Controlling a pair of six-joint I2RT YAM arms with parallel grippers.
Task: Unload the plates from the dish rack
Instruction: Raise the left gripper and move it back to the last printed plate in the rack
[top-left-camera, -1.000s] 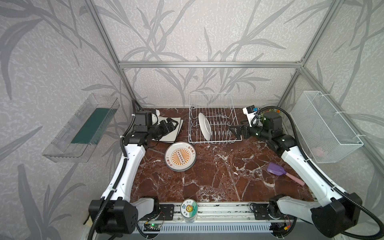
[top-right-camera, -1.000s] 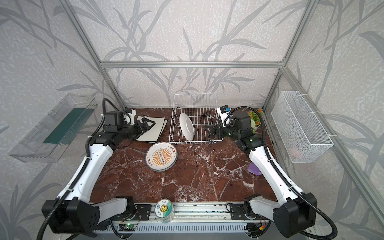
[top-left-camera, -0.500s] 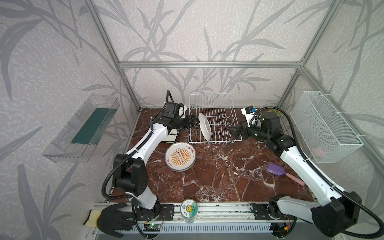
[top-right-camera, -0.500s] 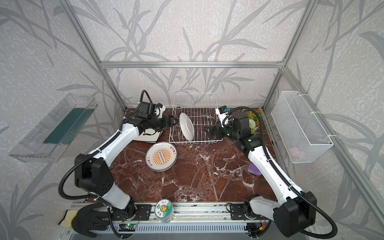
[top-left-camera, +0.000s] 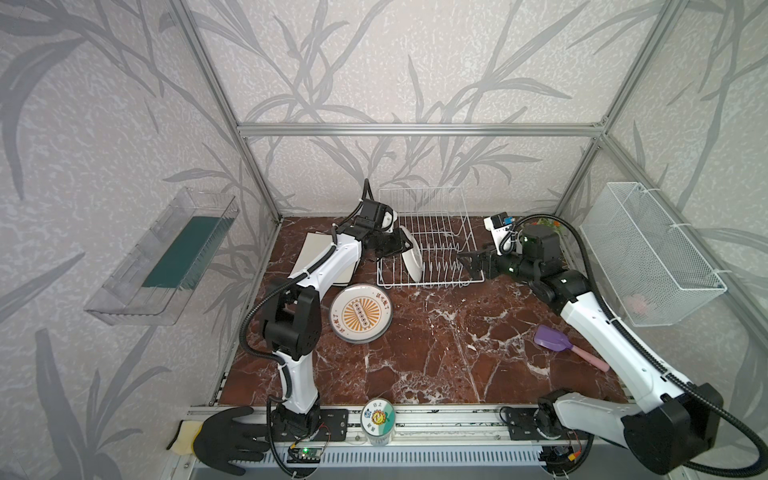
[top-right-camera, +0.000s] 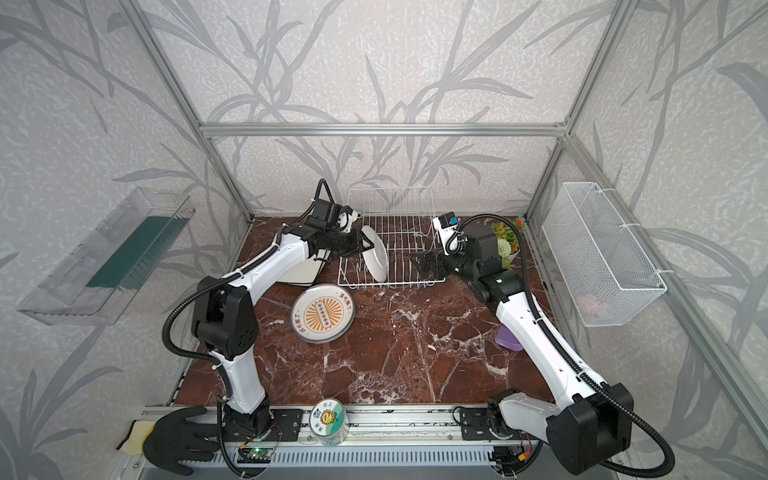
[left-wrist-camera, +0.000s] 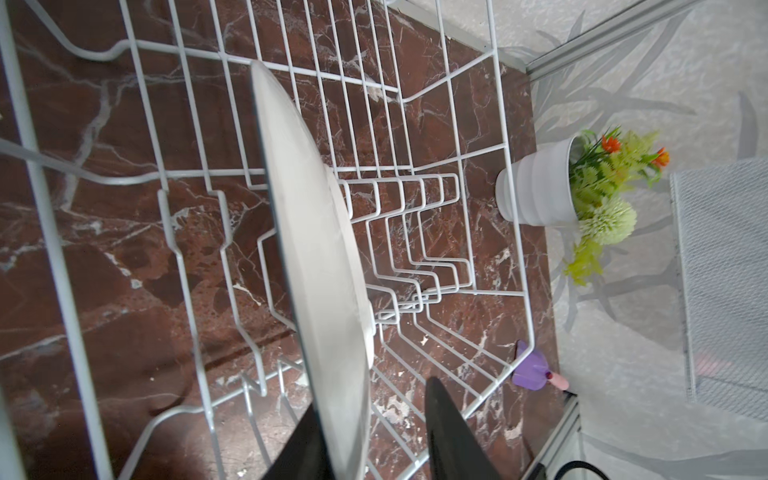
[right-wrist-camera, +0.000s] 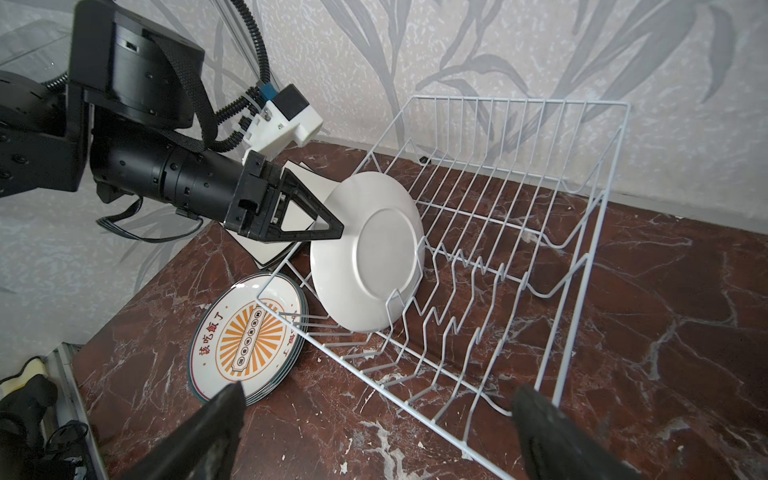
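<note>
Between left gripper (left-wrist-camera: 373, 395) jaws — plate (left-wrist-camera: 312, 249) rim

White plate (right-wrist-camera: 365, 253) stands on edge in the wire dish rack (right-wrist-camera: 519, 100); orange-printed plates (right-wrist-camera: 249, 336) lie stacked beside.

1 dish rack (top-left-camera: 440, 251), w/ 1 white plate (top-left-camera: 411, 259) in it. On tabletop (top-left-camera: 436, 345): 1 stack of round orange-print plates (top-left-camera: 360, 307), several rims show, exact no. unclear; 1 stack of sq plates (top-left-camera: 312, 249), min 2, cream over dark. 2 robot arms (top-left-camera: 598, 328), 1 hand each: left hand (top-left-camera: 401, 246), right hand (top-left-camera: 467, 266). 1 mesh basket (top-left-camera: 648, 249) w/ 1 pink item (top-left-camera: 638, 301), too blurred to name. 1 clear tray (top-left-camera: 124, 299). 1 purple scoop (top-left-camera: 552, 338). 1 potted plant (left-wrist-camera: 540, 187). 1 black glove (top-left-camera: 228, 440). 1 round tin (top-left-camera: 377, 417).
</note>
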